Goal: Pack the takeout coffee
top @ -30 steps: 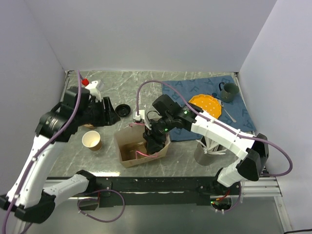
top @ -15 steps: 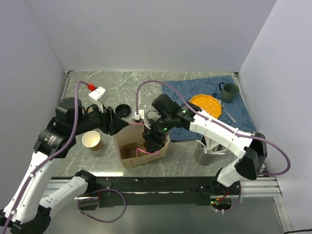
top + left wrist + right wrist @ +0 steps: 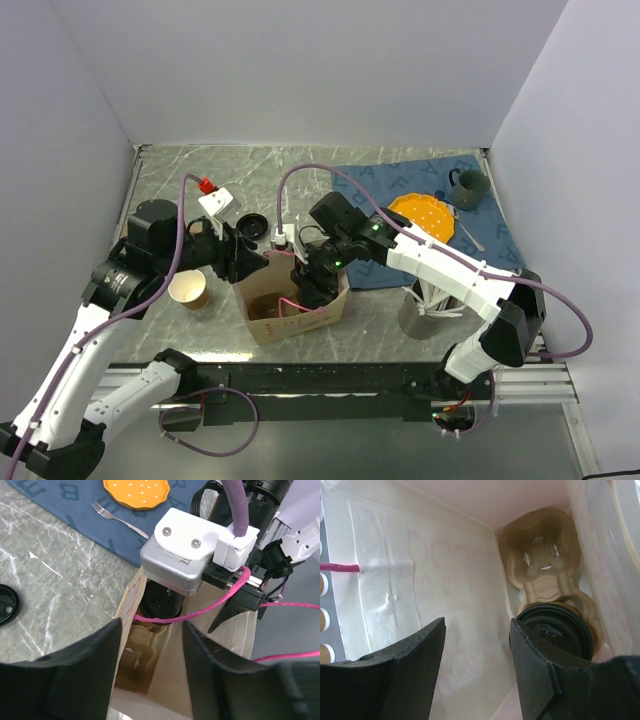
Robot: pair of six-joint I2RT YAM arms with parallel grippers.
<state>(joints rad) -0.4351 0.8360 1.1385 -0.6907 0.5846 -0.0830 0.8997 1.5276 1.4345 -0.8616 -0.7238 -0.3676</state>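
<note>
Placement looked finished: the takeout coffee [image 3: 555,630] sat lid-up in the pulp carrier [image 3: 542,565] at the bottom of the paper bag [image 3: 262,325]. Beside it, the right gripper [image 3: 476,625] held its jaws wide and empty. At the bag's mouth the left gripper [image 3: 151,625] hovered, jaws wide, gripping nothing. Next, I judged, the right arm needed a straight lift out, clear of the bag walls and the pink cable [image 3: 200,611].

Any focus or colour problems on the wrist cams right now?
Right wrist: pinkish cast inside the paper bag; right gripper dark but clear, black lid of the takeout coffee fairly sharp. Left wrist: left gripper blurred in the foreground, bag interior in shadow.
</note>
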